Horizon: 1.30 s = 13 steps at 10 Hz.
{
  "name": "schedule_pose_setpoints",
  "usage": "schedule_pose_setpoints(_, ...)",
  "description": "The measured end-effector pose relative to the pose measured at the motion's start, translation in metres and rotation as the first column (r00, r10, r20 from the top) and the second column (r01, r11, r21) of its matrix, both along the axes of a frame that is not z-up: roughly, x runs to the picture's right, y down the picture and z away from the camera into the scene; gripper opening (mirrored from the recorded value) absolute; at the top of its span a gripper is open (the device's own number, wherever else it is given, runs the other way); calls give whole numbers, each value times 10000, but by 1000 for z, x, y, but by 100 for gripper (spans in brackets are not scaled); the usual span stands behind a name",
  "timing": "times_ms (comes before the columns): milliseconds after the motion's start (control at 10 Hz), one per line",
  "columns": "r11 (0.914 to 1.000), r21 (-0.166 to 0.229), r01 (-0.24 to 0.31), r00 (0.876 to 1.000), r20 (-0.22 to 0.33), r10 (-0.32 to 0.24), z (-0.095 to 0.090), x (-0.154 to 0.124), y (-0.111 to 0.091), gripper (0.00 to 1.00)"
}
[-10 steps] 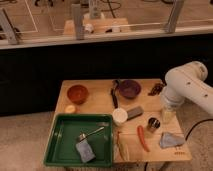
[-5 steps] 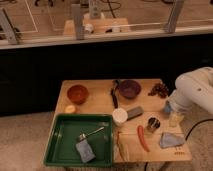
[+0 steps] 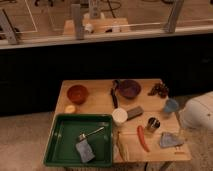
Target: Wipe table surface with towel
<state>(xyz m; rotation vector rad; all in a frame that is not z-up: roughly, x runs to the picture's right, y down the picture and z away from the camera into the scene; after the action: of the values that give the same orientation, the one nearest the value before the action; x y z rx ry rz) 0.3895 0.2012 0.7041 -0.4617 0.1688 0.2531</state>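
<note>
white arm (image 3: 198, 112) has backed off the tabletop (image 3: 100, 96) rightward, pincer hidden behind it, spread wide, towel (image 3: 170, 140) lying loose to its left

Towel (image 3: 170, 140) crumpled on table (image 3: 98, 98), front-right corner, near metal cup (image 3: 153, 124). White arm (image 3: 200, 114) at right edge; gripper hidden behind it.

Arm (image 3: 200, 112) pulled back to the right, now off the table (image 3: 95, 107) edge, only its white shell showing. Blue cup (image 3: 171, 106) uncovered. Gripper hidden behind the shell, right side.
</note>
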Motion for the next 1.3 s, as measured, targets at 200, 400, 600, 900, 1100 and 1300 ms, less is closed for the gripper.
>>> schedule_pose_setpoints(200, 9998, 71, 192, 9991, 382, -195, 7, 1, 14, 80)
schedule_pose_setpoints(400, 9997, 71, 217, 9989, 408, -220, 7, 0, 13, 80)
schedule_pose_setpoints(600, 9997, 70, 219, 9989, 407, -221, 7, 0, 13, 80)
schedule_pose_setpoints(900, 9994, 54, 355, 9978, 561, -358, 15, -1, 20, 80)
schedule_pose_setpoints(1100, 9975, -147, 696, 9937, 888, -681, 30, -3, 34, 80)
schedule_pose_setpoints(1300, 9907, -504, 1264, 9853, 1224, -1195, 41, -10, 40, 80)
